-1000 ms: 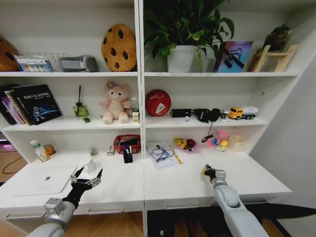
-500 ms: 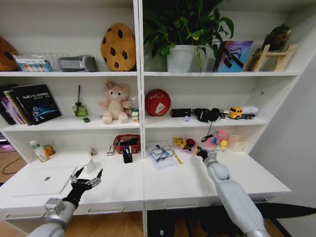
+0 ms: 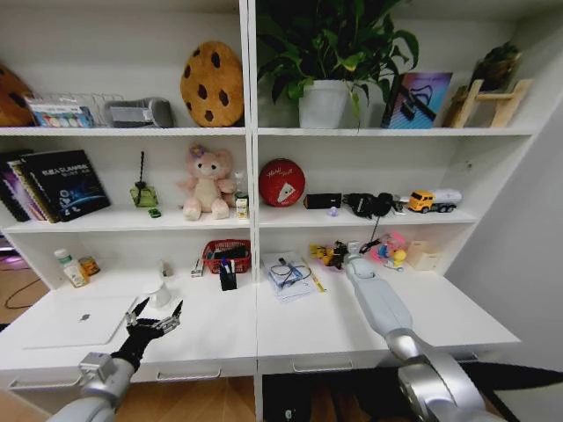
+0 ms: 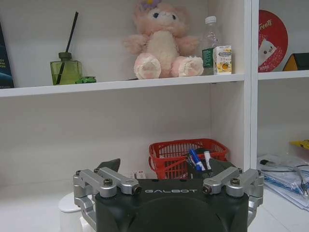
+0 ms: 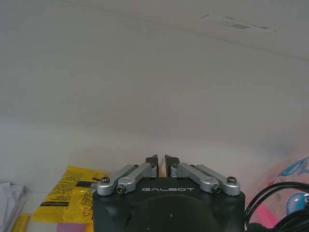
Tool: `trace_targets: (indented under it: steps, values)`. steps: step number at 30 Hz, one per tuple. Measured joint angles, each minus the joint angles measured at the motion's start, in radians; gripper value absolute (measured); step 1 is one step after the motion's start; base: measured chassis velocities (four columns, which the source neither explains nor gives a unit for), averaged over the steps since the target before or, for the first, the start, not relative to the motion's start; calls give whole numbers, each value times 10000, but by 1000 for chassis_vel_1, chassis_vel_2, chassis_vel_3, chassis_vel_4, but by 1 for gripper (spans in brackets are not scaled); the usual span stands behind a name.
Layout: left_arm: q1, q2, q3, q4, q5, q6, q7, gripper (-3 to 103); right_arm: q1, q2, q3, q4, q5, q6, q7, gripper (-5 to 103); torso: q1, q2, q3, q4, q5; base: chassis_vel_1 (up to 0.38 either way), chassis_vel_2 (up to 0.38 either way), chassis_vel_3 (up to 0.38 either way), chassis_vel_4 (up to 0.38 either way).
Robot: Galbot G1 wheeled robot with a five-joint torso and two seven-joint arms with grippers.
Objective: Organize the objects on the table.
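Note:
My right gripper (image 3: pixel 339 255) reaches to the back of the white table (image 3: pixel 308 338), beside a yellow and pink toy pile (image 3: pixel 327 256). It is shut on a small yellow-orange thing (image 5: pixel 161 166), seen as a thin sliver between the fingertips. My left gripper (image 3: pixel 155 316) hovers open over the table's front left, next to the silver laptop (image 3: pixel 81 321). Pens stand in a black holder (image 3: pixel 228 276). A tiny green toy car (image 3: pixel 154 213) sits on the shelf above, beside a green diffuser bottle (image 4: pixel 65 71).
A red basket (image 3: pixel 226 255), a white cup (image 3: pixel 158 294), papers with a cable (image 3: pixel 287 272) and a cream box (image 3: pixel 423 256) line the back of the table. A yellow packet (image 5: pixel 72 200) lies to the left of my right gripper. The pink bear (image 3: pixel 206 183) sits on the shelf.
My right arm has stretched from the table's front right to the back, carrying the small yellow-orange thing up to the toys under the shelf. The left arm has not moved.

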Motion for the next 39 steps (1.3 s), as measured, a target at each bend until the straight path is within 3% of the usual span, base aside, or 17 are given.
trace_targets:
  steps: [7,11,14,15,17,21,23,26,28,32,34,39]
  values:
    - [0,0,0,0,0,0,0,100,-326,53,45,435,-99,-14,237,29,-1,0,-1,2,1,0,0,0,0]
    - [0,0,0,0,0,0,1,100,-1227,-172,-74,2051,450,-469,468,45,-1,0,-2,4,1,0,0,0,0]
    - [0,0,0,0,0,0,1,100,-2978,-998,-169,5165,1694,-1313,749,61,-2,1,-3,1,-1,0,0,0,0]
    - [0,0,0,0,0,0,1,100,-2978,-998,-169,5165,1694,-1313,749,61,-2,1,-3,1,-1,0,0,0,0]
    - [1,0,-2,0,0,0,-2,100,-4790,-1670,-63,7384,2693,-1875,1362,73,-4,2,-2,-3,6,0,0,0,0]
    - [0,0,-1,0,0,0,0,100,-5938,-1981,140,8919,2986,-2137,2172,78,-4,2,-2,-5,10,0,0,0,0]
    - [0,0,0,0,0,0,0,100,-7401,-2355,739,11269,3446,-2679,3407,94,-6,4,-4,0,-2,0,0,0,0]
    - [1,0,-1,1,0,0,-2,100,-7900,-2527,967,12074,3636,-2874,3758,97,-6,3,-4,2,5,0,0,0,0]
    - [0,-1,1,0,0,0,2,100,-9134,-2774,1514,13885,3883,-3336,4296,100,-5,3,-4,4,-2,0,0,0,0]
    - [0,-1,-1,1,0,0,0,100,-10835,-2642,2132,15549,3662,-3758,4215,100,-5,3,-3,-1,-3,0,0,0,0]
    - [0,-1,0,0,0,0,1,100,-11933,-2110,2153,16340,2582,-3764,3841,100,-6,4,-4,-4,-1,0,0,0,0]
    - [0,0,0,0,0,0,1,100,-11944,-1650,1771,16318,1295,-3598,3465,100,-5,3,-2,4,1,0,0,0,0]
